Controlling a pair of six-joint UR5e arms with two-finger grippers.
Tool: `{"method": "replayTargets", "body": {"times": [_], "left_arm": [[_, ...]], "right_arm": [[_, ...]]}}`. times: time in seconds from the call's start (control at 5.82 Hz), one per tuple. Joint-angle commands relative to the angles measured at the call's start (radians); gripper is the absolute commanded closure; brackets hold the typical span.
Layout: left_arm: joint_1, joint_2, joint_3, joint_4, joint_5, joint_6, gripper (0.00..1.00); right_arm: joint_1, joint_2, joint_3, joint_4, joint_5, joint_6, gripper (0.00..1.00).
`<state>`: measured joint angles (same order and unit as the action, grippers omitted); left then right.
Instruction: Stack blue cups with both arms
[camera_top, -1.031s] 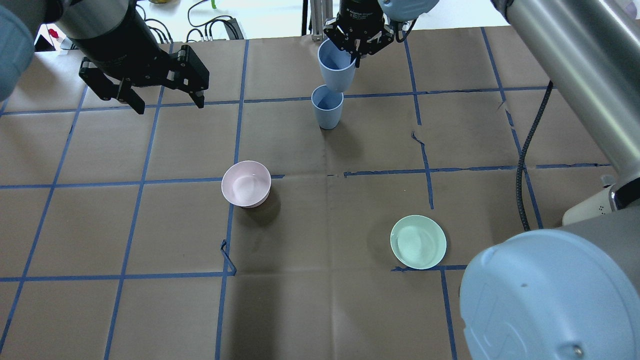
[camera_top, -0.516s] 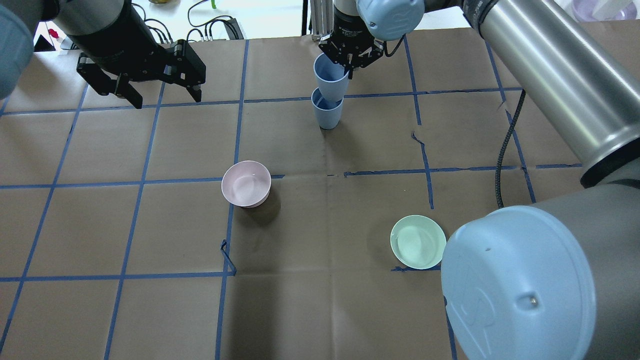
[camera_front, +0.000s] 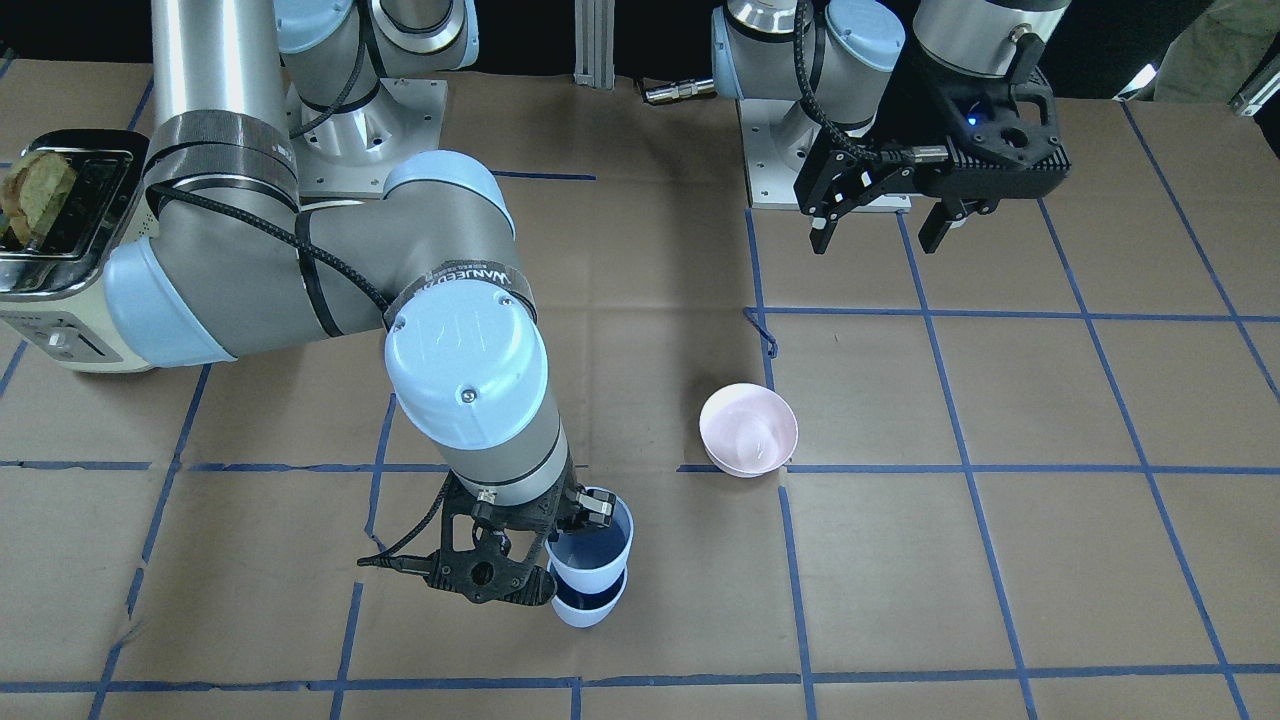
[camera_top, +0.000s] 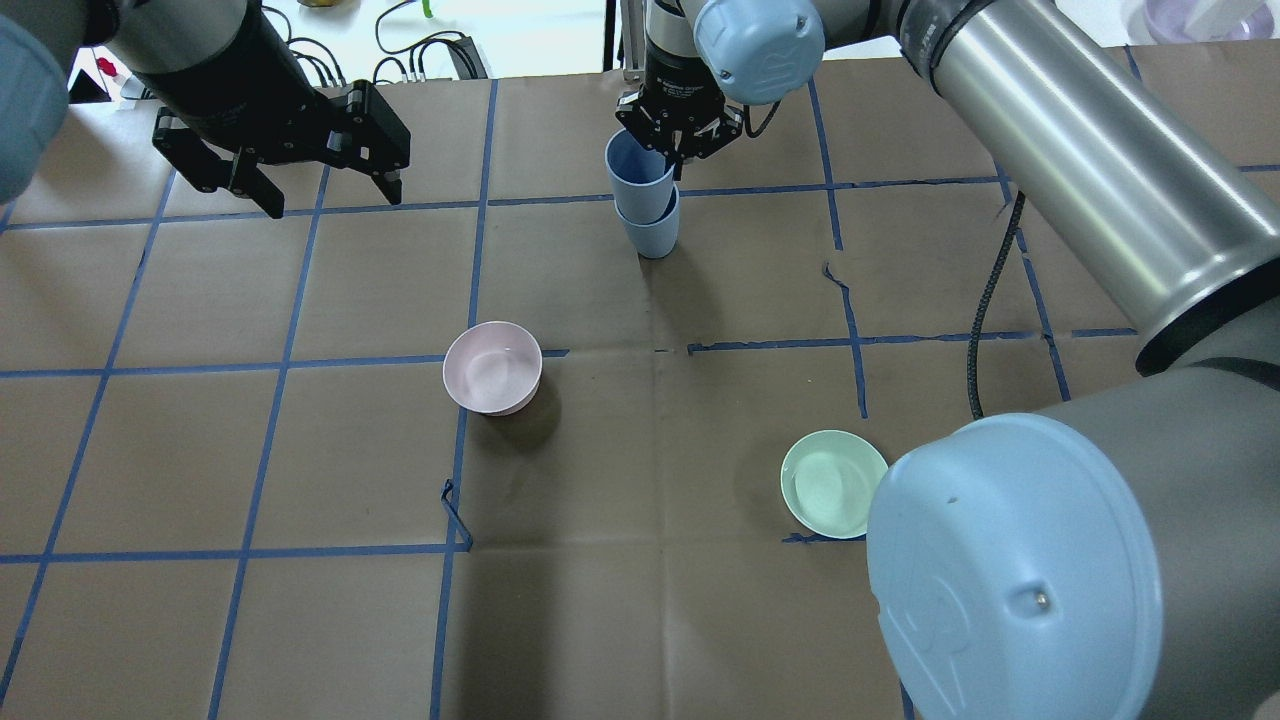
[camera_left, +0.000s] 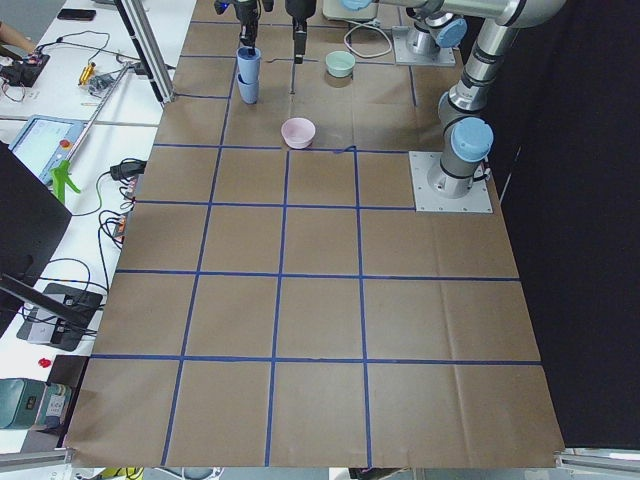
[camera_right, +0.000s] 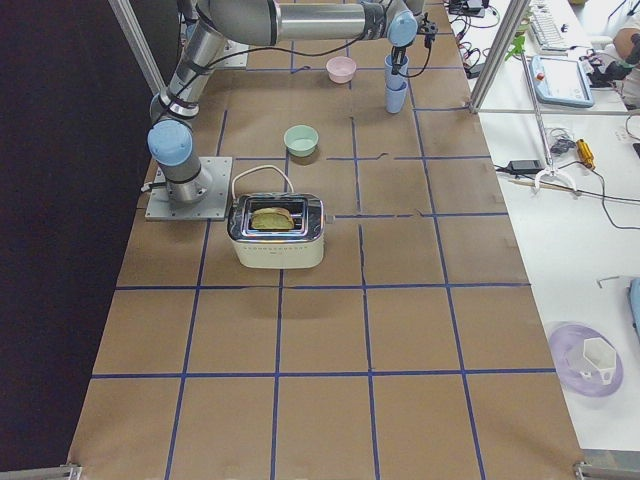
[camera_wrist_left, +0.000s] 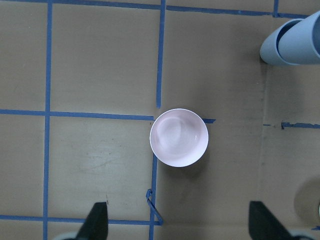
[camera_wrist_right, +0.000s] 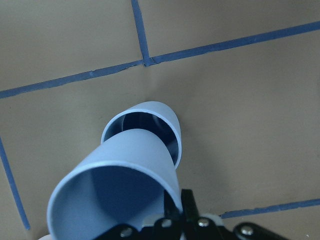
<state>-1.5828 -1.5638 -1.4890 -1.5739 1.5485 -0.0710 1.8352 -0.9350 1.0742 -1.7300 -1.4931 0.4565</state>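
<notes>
Two pale blue cups are at the table's far middle. The lower cup (camera_top: 654, 236) stands on the paper. The upper cup (camera_top: 636, 176) has its bottom inside the lower cup's mouth and leans a little. My right gripper (camera_top: 670, 148) is shut on the upper cup's rim. In the front-facing view the right gripper (camera_front: 548, 562) holds the upper cup (camera_front: 592, 548) over the lower cup (camera_front: 590, 606). The right wrist view shows the upper cup (camera_wrist_right: 120, 185) entering the lower cup (camera_wrist_right: 159, 114). My left gripper (camera_top: 332, 200) is open and empty, raised at the far left.
A pale pink bowl (camera_top: 492, 367) stands mid-table, also in the left wrist view (camera_wrist_left: 179, 137). A mint-green bowl (camera_top: 828, 482) sits to the near right beside my right arm's elbow. A toaster (camera_front: 60, 250) with bread stands near the right arm's base.
My right gripper has come down and to the left with the held cup, whose bottom has gone from above the standing cup into its mouth. The left gripper has barely moved.
</notes>
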Motion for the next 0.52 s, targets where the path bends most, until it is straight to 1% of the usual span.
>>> {"method": "replayTargets", "body": {"times": [0.0, 0.17, 0.34], "left_arm": [[0.000, 0.005, -0.005, 0.000, 0.001, 0.003, 0.01], [0.000, 0.004, -0.004, 0.000, -0.001, 0.002, 0.01], [0.000, 0.004, -0.004, 0.000, -0.001, 0.002, 0.01]], "right_arm": [[-0.001, 0.002, 0.013, -0.023, -0.009, 0.001, 0.91], [-0.001, 0.008, 0.018, -0.067, -0.034, 0.001, 0.91], [-0.001, 0.033, 0.029, -0.109, -0.036, 0.002, 0.91]]}}
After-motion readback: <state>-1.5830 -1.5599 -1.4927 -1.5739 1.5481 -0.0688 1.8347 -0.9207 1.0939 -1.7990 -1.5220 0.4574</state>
